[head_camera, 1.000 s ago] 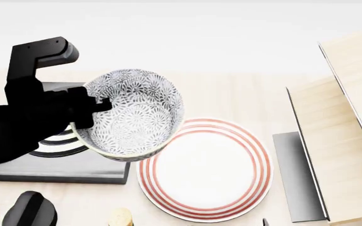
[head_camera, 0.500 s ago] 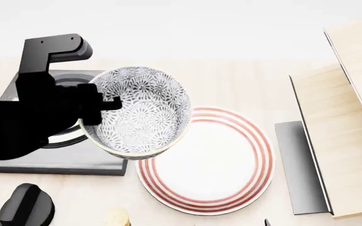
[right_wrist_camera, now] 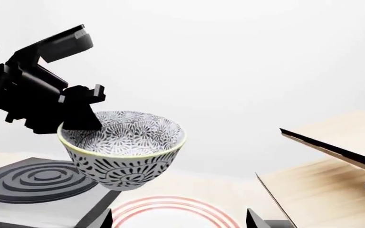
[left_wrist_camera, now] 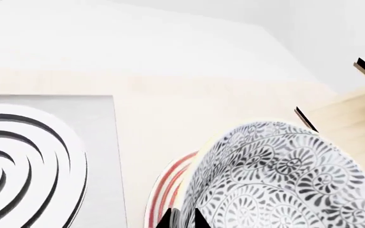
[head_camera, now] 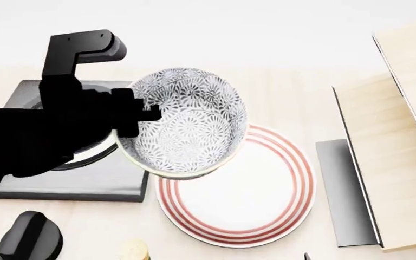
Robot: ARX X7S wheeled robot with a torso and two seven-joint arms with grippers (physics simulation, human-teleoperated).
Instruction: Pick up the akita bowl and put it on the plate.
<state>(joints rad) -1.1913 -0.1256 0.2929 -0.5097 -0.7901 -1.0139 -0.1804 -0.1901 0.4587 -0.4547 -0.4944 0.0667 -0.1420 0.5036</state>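
Note:
The akita bowl (head_camera: pixel 190 127), white with a dense grey-black floral pattern, hangs in the air. My left gripper (head_camera: pixel 149 115) is shut on its left rim. In the left wrist view the two black fingertips (left_wrist_camera: pixel 168 220) straddle the wall of the bowl (left_wrist_camera: pixel 284 180). The bowl hovers over the upper-left edge of the red-ringed white plate (head_camera: pixel 266 200), tilted slightly. The right wrist view shows the bowl (right_wrist_camera: pixel 127 149) well above the plate (right_wrist_camera: pixel 169 213). My right gripper (right_wrist_camera: pixel 179 219) is open and low beside the plate, with nothing between its fingers.
A dark square burner (head_camera: pixel 71 173) with concentric rings lies left of the plate, partly under my left arm. A black knob (head_camera: pixel 31 238) stands at the front left. Wooden shelf boards (head_camera: pixel 403 141) and a grey slab (head_camera: pixel 345 189) stand to the plate's right.
My left arm has carried the bowl to the right and a little farther back, from over the burner's edge to over the plate's upper-left rim.

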